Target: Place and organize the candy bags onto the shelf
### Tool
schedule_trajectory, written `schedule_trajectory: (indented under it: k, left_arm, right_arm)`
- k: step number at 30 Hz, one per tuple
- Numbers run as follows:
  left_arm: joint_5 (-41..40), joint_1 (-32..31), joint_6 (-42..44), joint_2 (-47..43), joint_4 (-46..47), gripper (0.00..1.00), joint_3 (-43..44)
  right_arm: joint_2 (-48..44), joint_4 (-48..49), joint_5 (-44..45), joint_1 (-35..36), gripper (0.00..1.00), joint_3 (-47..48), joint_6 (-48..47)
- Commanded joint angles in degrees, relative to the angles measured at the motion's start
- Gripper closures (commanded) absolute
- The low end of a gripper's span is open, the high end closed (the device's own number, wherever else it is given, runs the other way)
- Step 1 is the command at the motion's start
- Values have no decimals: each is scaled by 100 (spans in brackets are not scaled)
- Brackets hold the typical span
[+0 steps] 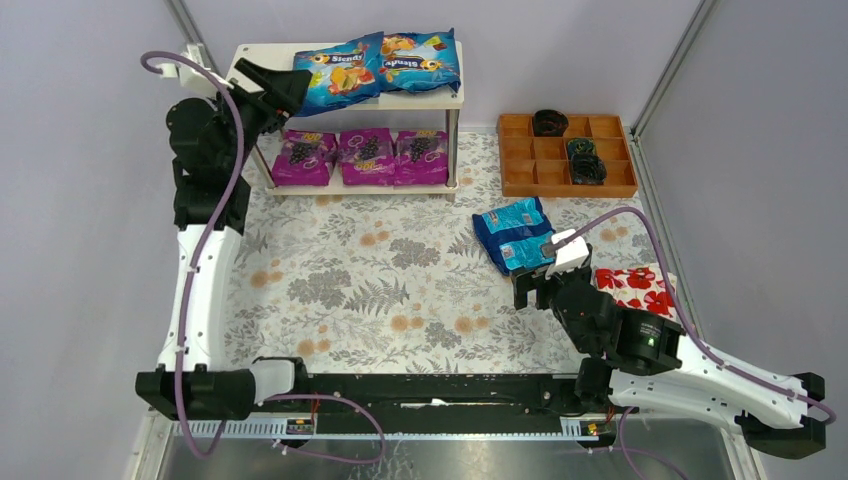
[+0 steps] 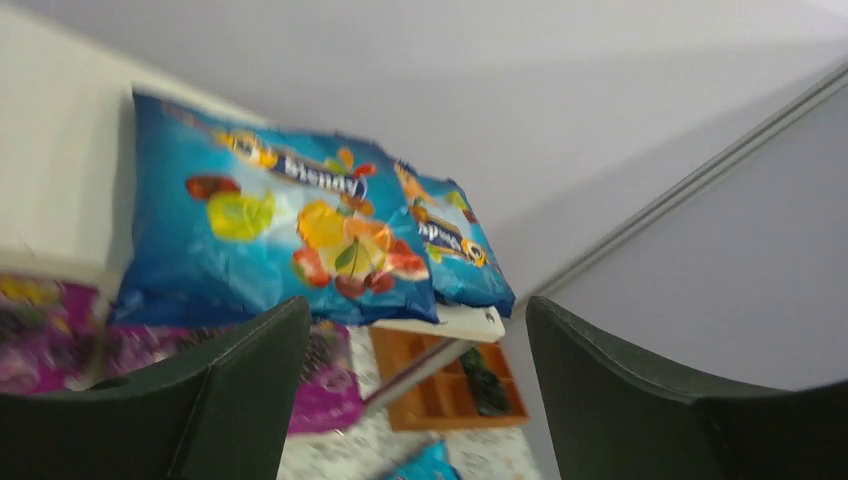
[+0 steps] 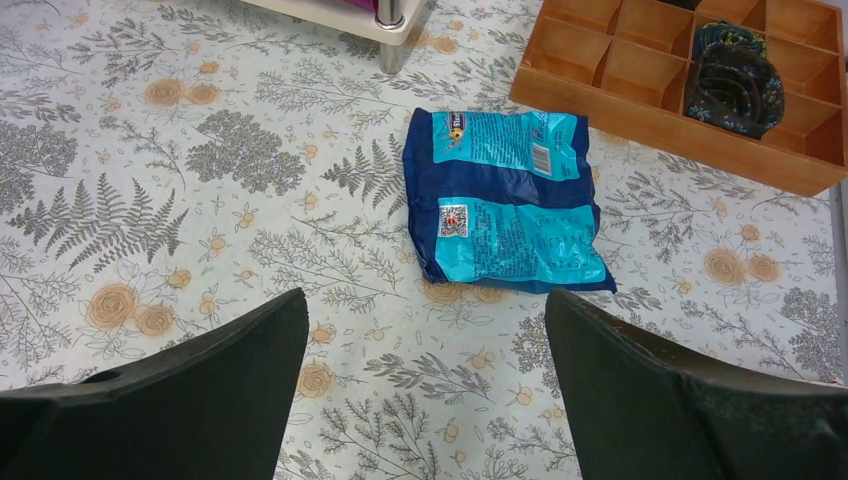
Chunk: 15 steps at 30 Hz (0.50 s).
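Two blue bags are laid on the shelf top, three purple bags below; a sixth bag is seen on the tabletop; the left claw and right claw are held spread, empty.

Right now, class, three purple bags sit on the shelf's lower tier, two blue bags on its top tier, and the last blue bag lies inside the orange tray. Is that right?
No. The last blue bag is not inside the orange tray; it lies on the floral tablecloth just outside it, as the right wrist view shows. The rest stands.
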Motion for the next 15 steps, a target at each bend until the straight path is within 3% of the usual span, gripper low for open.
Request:
schedule_trajectory:
  k: [1,4,10,15]
  left_arm:
    - [844,282,-2584,271,62,17,-428]
    - [661,291,-3083,209,660,13,-958]
    - [63,288,-3334,206,592,24,-1278]
    - [-16,289,-3524,443,601,26,-1306]
  right_arm:
    - [-56,142,-51,-27,6,-38,126]
    - [-78,138,-50,-23,6,-45,138]
    - [-162,103,-36,-23,6,-62,162]
    - [-158,144,-19,-23,5,-75,160]
